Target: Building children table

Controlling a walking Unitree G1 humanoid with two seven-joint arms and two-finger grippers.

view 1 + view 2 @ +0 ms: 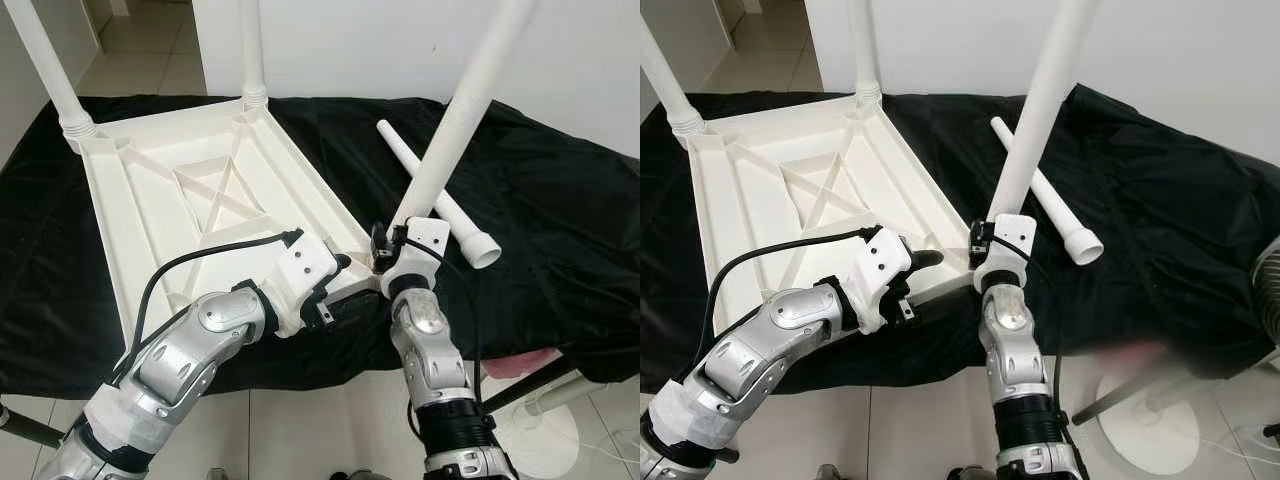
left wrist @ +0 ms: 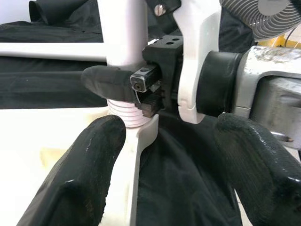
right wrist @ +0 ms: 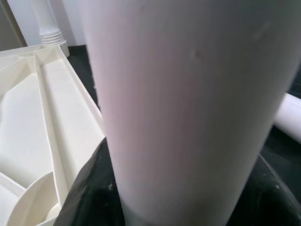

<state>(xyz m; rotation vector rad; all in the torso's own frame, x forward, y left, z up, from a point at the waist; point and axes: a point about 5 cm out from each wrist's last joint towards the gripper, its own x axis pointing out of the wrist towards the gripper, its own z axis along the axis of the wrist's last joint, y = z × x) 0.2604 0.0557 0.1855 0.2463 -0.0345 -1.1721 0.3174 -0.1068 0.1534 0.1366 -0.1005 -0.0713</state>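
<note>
You have the black cloth (image 1: 540,200) spread under everything. On it the white tabletop (image 1: 180,200) lies upside down at the left, two legs upright at its far corners. Your right gripper (image 1: 388,250) is clamped on a third leg (image 1: 455,120) at the near right corner socket. A loose leg (image 1: 440,205) lies just right. Your left gripper (image 2: 160,179) hangs apart at that corner.

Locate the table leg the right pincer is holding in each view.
Left eye view: leg slants up from the tabletop's near right corner to the top edge, right of centre.
Right eye view: same leg, just right of centre.
Left wrist view: its ribbed base, upper centre-left, clamped by the right pincer.
Right wrist view: leg close up, centre.
Shared landmark: upturned tabletop.
</note>
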